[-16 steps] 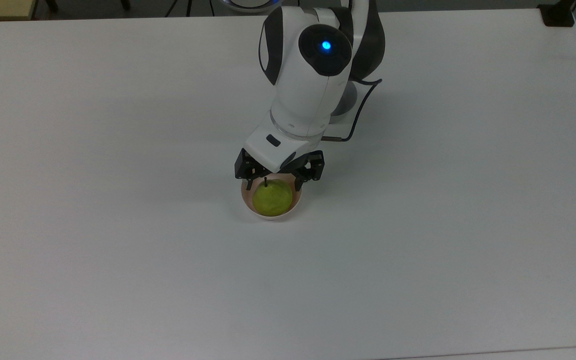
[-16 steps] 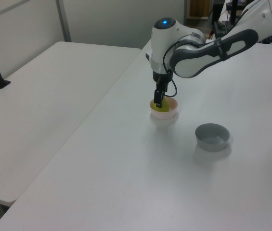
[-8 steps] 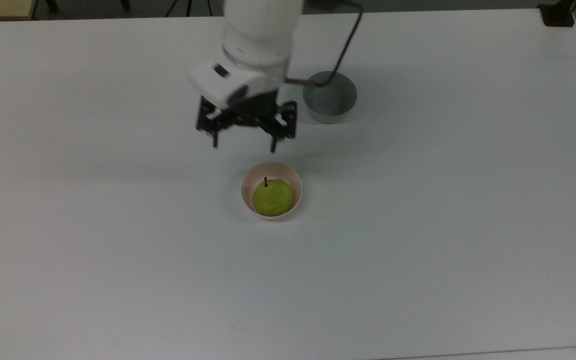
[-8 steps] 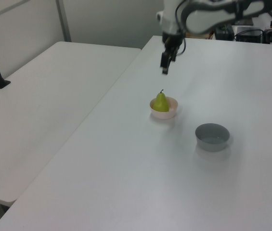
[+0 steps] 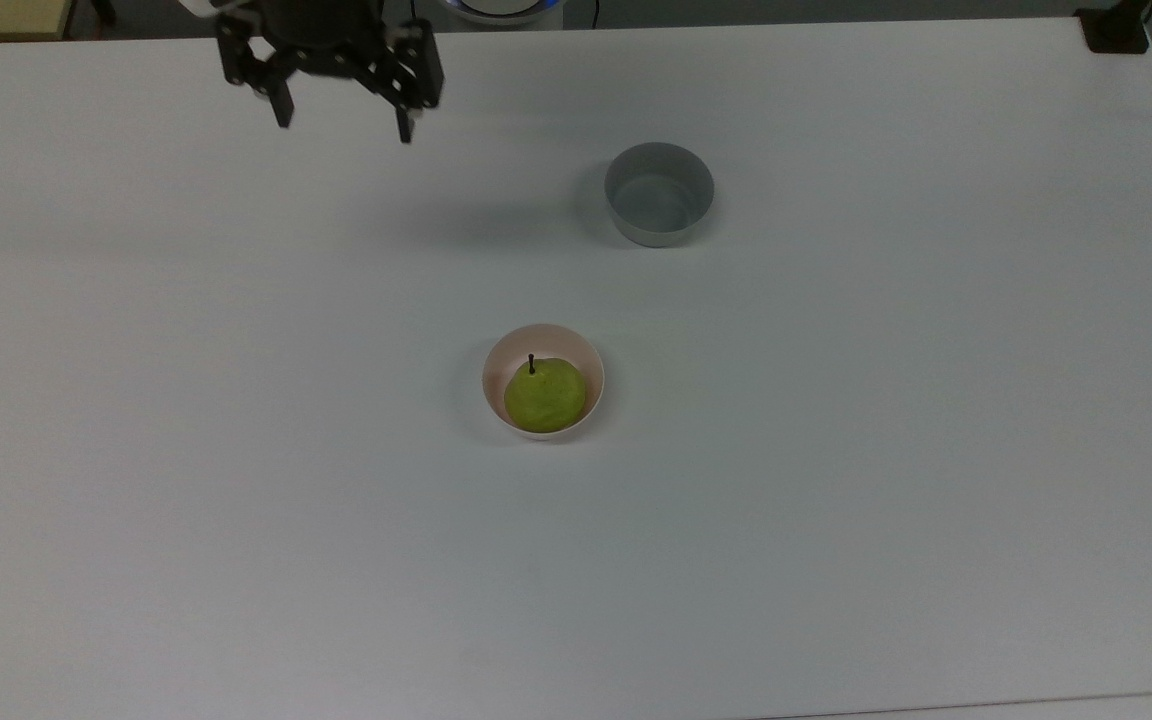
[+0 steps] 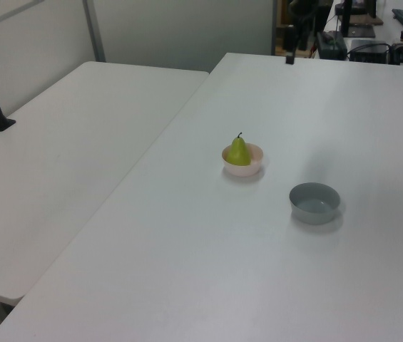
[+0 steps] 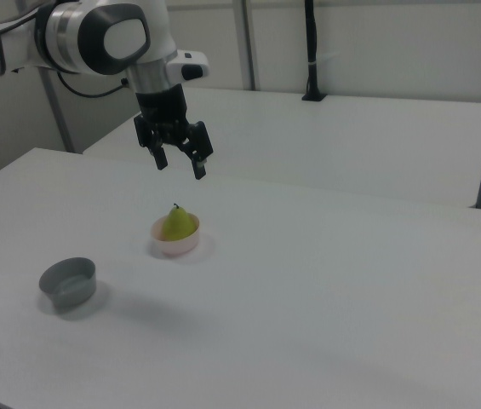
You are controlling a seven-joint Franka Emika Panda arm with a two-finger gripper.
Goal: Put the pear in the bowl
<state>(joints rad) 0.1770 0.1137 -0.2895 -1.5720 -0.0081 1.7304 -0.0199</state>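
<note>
**Pear seated in pink bowl; gripper raised and empty**

The pear (image 5: 545, 396) sits upright in the bowl (image 5: 496, 365), stem up, near the middle of the white table (image 5: 836, 480). The gripper (image 5: 342, 120) hangs well above the table, fingers spread wide and holding nothing; in the right view it is straight above the bowl. A grey bowl (image 5: 659, 194) stands empty, well apart from the pink one.
</note>
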